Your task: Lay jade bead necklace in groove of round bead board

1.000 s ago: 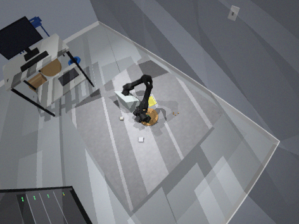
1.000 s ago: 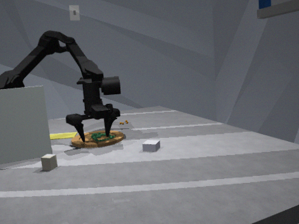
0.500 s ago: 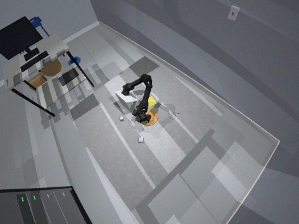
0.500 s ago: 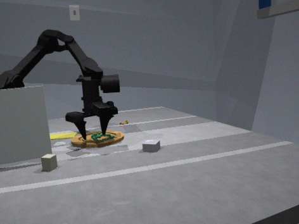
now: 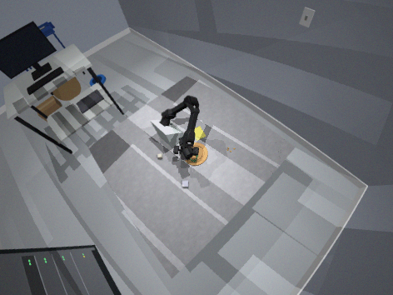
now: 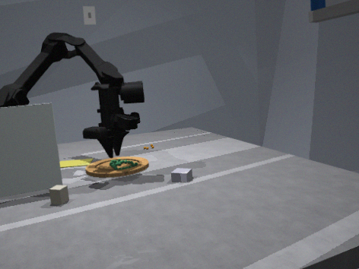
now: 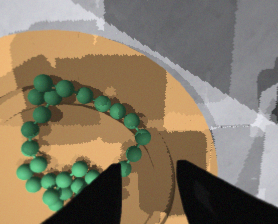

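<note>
With the pincer [image 5: 186,151] [image 6: 115,156] [image 7: 148,170] partly closed on nothing above the board [image 5: 201,154] [image 6: 93,170] [image 7: 189,91], best lower it gently beside the necklace [image 5: 194,159] [image 6: 125,165] [image 7: 85,95], bunched on the board, and ease stray beads outward into the groove.

From up here I'm seeing the black arm [image 5: 192,119] arching over the worktop [image 5: 233,180], its jaws pointing down at the round orange board [image 5: 201,155], where a bit of green is showing beneath them. A yellow star-like piece [image 5: 200,132] is lying near the board, a pale panel [image 5: 170,133] is standing beside the arm, and two small pale blocks [image 5: 185,183] are sitting apart from each other. Over by the wall, a dark monitor [image 5: 26,48] is standing on a desk [image 5: 72,59].
</note>
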Tool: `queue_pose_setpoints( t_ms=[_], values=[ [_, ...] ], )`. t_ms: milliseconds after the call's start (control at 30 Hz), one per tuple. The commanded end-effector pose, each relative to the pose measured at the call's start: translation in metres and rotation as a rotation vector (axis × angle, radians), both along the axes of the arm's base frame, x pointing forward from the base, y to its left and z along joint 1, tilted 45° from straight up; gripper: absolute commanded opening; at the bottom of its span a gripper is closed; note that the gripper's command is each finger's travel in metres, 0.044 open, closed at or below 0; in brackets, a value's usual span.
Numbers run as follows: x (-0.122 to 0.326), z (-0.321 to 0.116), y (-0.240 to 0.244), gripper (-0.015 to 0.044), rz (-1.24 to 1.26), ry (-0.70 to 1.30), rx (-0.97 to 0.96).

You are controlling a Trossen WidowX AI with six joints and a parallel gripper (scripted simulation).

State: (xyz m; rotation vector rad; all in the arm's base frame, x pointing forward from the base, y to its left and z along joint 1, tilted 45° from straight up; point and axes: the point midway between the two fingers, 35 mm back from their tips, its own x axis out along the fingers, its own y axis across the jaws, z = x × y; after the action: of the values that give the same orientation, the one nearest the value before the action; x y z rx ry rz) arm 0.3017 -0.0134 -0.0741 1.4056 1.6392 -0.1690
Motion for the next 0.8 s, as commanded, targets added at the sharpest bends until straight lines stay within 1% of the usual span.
queue_pose_setpoints(
  t_ms=[0,133,267,767],
  values=[
    [0.002,-0.002,0.0,0.012,0.012,-0.014,-0.009],
    [0.003,-0.012,0.01,0.012,0.012,-0.014,-0.009],
    [0.006,-0.006,0.004,0.012,0.012,-0.026,-0.012],
    [0.006,-0.021,0.02,0.012,0.012,-0.017,-0.009]
  ],
)
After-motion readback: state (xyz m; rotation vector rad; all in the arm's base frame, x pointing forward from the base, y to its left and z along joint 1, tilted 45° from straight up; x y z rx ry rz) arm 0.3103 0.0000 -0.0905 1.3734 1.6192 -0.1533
